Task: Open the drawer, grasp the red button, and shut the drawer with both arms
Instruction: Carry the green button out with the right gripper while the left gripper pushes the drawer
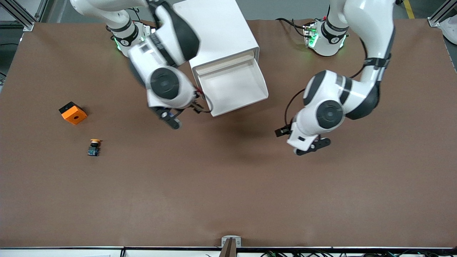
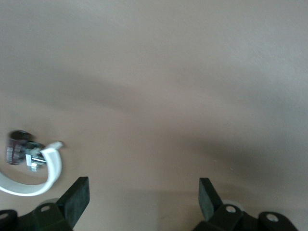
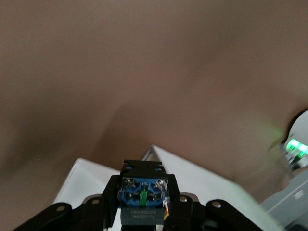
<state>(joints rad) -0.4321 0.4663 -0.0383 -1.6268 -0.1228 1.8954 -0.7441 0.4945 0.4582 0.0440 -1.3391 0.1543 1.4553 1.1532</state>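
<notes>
**Front view.** The white cabinet (image 1: 217, 32) stands in the upper middle of the frame on the brown table (image 1: 228, 185). Its top drawer (image 1: 232, 87) is pulled out toward the camera, and the tray interior shows nothing inside. The right arm enters from the upper edge at its own end of the table. The right gripper (image 1: 172, 122) hangs over the table just beside the drawer's front corner. Its load's red cap shows beside the wrist in this view. The left arm enters from the upper edge at its own end. The left gripper (image 1: 311, 147) hangs over bare table, well apart from the drawer, in the middle band of the frame. Toward the right arm's end lie an orange cube (image 1: 73, 113) with a hole and, nearer the camera, a small yellow-capped button (image 1: 94, 147). The two are near each other but apart.

**Left wrist view.** The left gripper (image 2: 142, 199) has its jaws wide apart, with nothing between the two black fingers (image 2: 77, 197). Bare table (image 2: 168, 72) fills the frame. A curved white strip with a metal fitting (image 2: 33, 168) is also visible; what it is cannot be told.

**Right wrist view.** The right gripper (image 3: 143, 175) has its jaws clamped on the button (image 3: 143, 190). The black-and-blue base faces the camera and the cap is hidden. Below the gripper is a white panel (image 3: 207, 180) with a corner, and table (image 3: 120, 57) shows around it. A green light (image 3: 296, 147) glows at the frame edge.
</notes>
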